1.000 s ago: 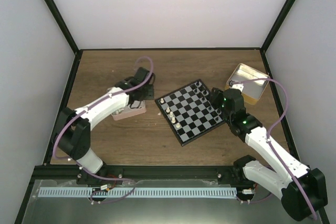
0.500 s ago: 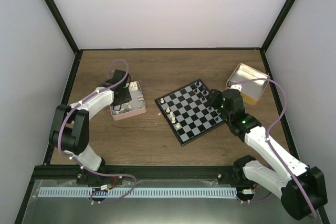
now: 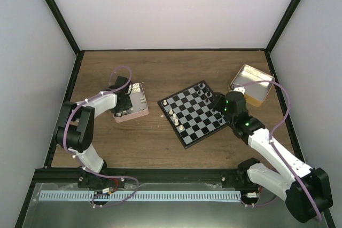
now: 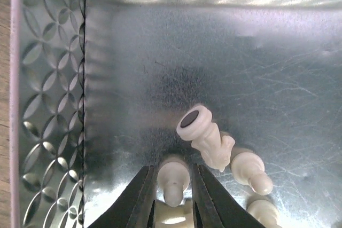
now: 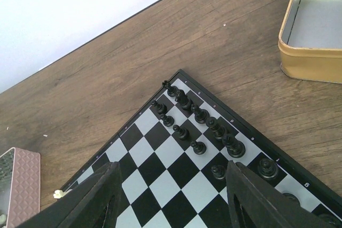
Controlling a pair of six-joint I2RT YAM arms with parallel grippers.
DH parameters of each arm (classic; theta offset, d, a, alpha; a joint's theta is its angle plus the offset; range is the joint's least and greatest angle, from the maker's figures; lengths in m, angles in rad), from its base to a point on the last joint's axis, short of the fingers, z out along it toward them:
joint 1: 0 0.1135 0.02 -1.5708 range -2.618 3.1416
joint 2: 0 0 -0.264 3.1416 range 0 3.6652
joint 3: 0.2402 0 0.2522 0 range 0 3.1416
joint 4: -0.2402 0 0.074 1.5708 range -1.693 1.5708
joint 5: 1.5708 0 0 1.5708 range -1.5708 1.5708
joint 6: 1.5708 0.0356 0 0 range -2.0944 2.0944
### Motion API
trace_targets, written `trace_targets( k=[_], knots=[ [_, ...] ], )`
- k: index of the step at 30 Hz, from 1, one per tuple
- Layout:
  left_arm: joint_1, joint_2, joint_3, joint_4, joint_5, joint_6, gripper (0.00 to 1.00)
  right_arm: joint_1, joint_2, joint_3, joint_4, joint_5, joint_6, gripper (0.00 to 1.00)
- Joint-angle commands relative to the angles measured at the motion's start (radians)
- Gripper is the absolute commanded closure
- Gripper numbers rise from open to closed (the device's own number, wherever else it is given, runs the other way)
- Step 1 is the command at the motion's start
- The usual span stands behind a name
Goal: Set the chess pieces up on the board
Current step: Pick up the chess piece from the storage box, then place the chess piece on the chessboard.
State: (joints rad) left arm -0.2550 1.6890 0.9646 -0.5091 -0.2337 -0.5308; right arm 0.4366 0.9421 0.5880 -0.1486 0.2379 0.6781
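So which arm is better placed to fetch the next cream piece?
Left. The left gripper sits inside the pink-sided tin, fingers flanking a cream piece. The right gripper hovers open over the board, holding nothing.

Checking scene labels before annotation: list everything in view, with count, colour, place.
board: one, black and light-grey, table centre, set diagonally.
black pieces: over ten, black, standing along the board's far-right edge.
white pieces on board: about five, cream, along its left edge.
white pieces in tin: at least five, cream, lying loose on the tin floor.
pink tin: one, pink sides, silver inside, left of the board.
yellow tin: one, yellow, far right; no pieces seen inside.
table: one, brown wood.
left gripper: black, inside the pink tin, jaws either side of one white piece; contact unclear.
right gripper: black, open, above the board.
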Motion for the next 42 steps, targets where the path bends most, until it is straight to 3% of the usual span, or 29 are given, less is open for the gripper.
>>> trace_targets(
  k=[1, 8, 16, 22, 33, 42],
  knots=[
    [0.006, 0.008, -0.009, 0.054, -0.013, 0.004, 0.8, 0.008, 0.003, 0.007, 0.002, 0.009, -0.004, 0.45],
    [0.006, -0.041, -0.012, 0.06, -0.048, 0.013, 0.9, 0.008, 0.005, 0.007, 0.003, 0.012, -0.008, 0.45],
    [-0.009, -0.147, 0.015, 0.023, 0.017, 0.023, 0.91, 0.008, 0.014, 0.012, 0.01, 0.007, -0.006, 0.45],
    [-0.125, -0.175, 0.082, 0.024, 0.063, 0.098, 0.9, 0.008, 0.007, 0.005, 0.014, 0.005, 0.01, 0.45],
    [-0.359, 0.001, 0.242, 0.022, 0.116, 0.136, 0.9, 0.007, 0.001, -0.003, 0.009, -0.009, 0.024, 0.45],
    [-0.392, 0.225, 0.459, -0.027, 0.133, 0.191, 0.89, 0.007, -0.004, -0.009, 0.002, -0.021, 0.026, 0.45]
  ],
)
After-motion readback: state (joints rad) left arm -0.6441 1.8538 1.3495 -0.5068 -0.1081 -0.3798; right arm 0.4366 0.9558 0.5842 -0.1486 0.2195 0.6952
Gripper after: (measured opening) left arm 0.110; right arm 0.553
